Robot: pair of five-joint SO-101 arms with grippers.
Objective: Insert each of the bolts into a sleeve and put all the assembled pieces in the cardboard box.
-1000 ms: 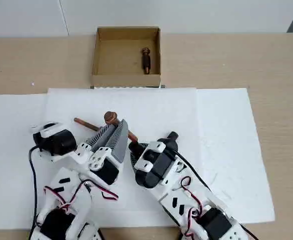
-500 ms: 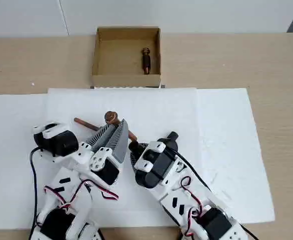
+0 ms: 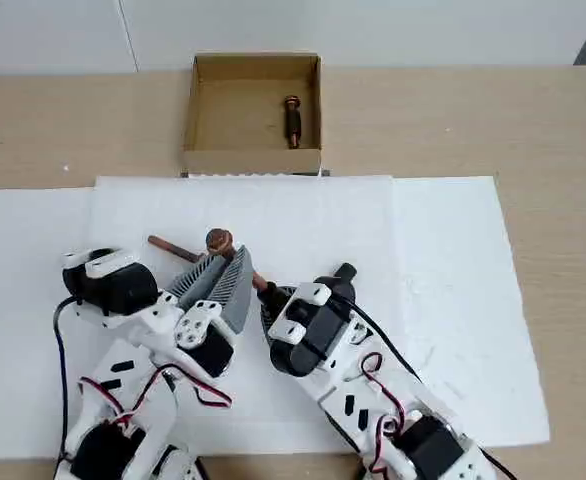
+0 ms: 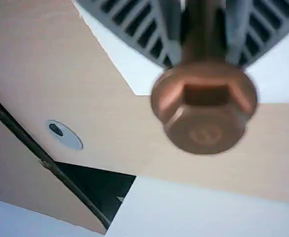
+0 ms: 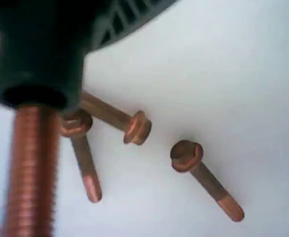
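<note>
My left gripper (image 3: 225, 262) is shut on a copper bolt, whose hex head (image 3: 218, 240) points away from the arms. In the left wrist view that bolt head (image 4: 203, 111) sticks out past the ribbed fingers (image 4: 129, 19). My right gripper (image 3: 270, 298) is shut on a dark sleeve (image 5: 36, 54), and the bolt's threaded shaft (image 5: 31, 168) enters the sleeve's mouth. The cardboard box (image 3: 205, 110) at the back holds one assembled piece (image 3: 292, 120).
A loose bolt (image 3: 170, 247) lies on the white paper (image 3: 443, 260) left of my left gripper. The right wrist view shows three loose bolts (image 5: 116, 118), (image 5: 84, 165), (image 5: 203, 177) on the paper. Bare wooden table (image 3: 533, 120) surrounds the sheet.
My left gripper, with the bolt, has shifted slightly left and toward the near edge. The right arm with the sleeve has barely moved.
</note>
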